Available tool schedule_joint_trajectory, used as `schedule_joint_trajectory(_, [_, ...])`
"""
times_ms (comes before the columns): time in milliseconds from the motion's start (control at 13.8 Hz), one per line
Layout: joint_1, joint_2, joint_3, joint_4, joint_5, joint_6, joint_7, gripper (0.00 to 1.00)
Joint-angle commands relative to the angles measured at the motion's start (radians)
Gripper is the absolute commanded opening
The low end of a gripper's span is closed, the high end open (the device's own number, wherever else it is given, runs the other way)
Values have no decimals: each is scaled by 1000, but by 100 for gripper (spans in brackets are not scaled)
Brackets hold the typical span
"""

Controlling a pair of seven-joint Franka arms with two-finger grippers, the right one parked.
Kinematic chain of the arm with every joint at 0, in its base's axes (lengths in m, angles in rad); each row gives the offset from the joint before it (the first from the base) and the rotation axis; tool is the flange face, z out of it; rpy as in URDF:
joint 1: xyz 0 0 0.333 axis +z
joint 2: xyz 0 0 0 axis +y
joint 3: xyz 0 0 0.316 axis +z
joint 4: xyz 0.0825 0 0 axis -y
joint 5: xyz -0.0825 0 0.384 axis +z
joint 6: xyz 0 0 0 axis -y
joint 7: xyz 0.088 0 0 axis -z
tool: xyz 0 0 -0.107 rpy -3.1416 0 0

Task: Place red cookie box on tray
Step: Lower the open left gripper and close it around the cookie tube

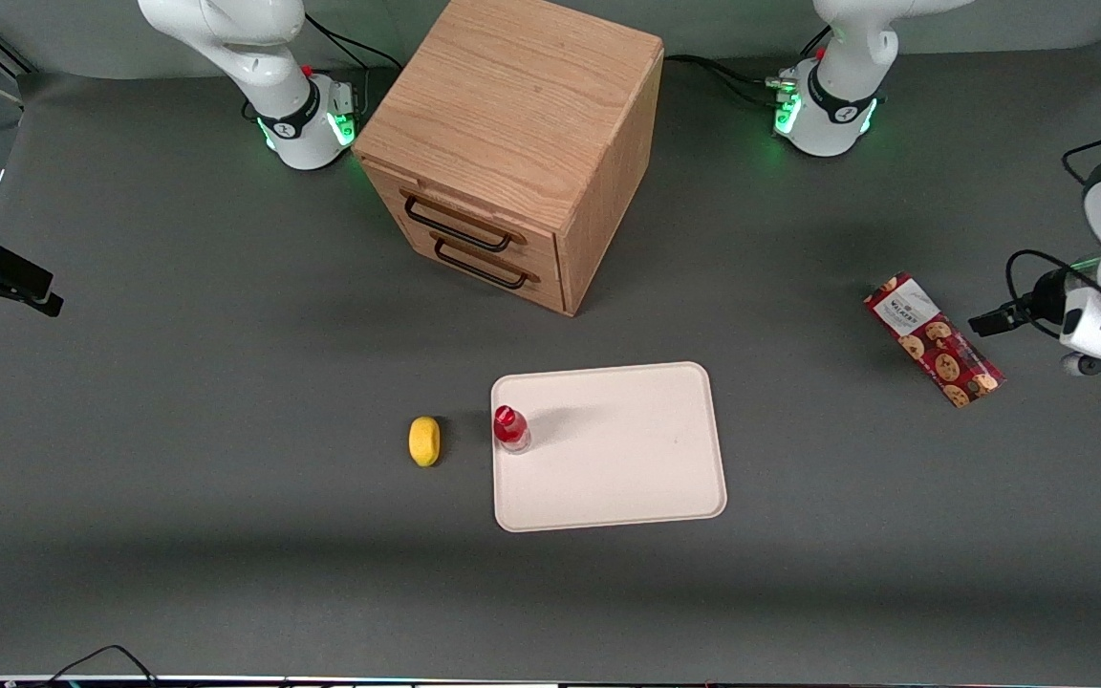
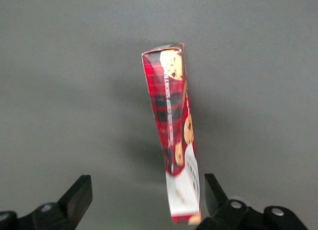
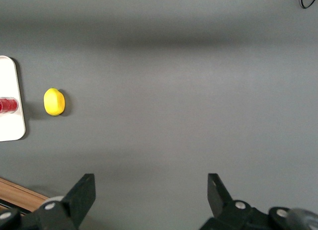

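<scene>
The red cookie box [image 1: 933, 339] lies on the grey table toward the working arm's end, well away from the tray [image 1: 627, 459]. The tray is cream-white and lies nearer the front camera than the wooden cabinet. My left gripper [image 1: 982, 322] is beside the box, over the table. In the left wrist view the gripper [image 2: 146, 183] is open. The box [image 2: 171, 115] reaches away from it, and the box's white label end sits between the fingers, close to one fingertip [image 2: 211, 188]. Nothing is held.
A small red-capped bottle [image 1: 510, 428] stands on the tray at the rim toward the parked arm's end. A yellow lemon [image 1: 424, 440] lies on the table beside it. A wooden drawer cabinet [image 1: 512, 143] stands between the two arm bases.
</scene>
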Motion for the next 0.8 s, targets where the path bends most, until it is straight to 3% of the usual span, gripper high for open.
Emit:
schedule_joint_trajectory(0, [-5, 25, 4, -88, -42, 158, -24, 100])
schedule_joint_trajectory(361, [-17, 114, 4, -105, -123, 293, -24, 97])
schedule_joint_trajectory(434, [-20, 126, 3, -105, -128, 301, -27, 79])
schedule_joint_trajectory(651, [-20, 134, 1, -105, -129, 292, -35, 9])
schedule_joint_trajectory(723, [-22, 135, 0, -105, -131, 284, -35, 0])
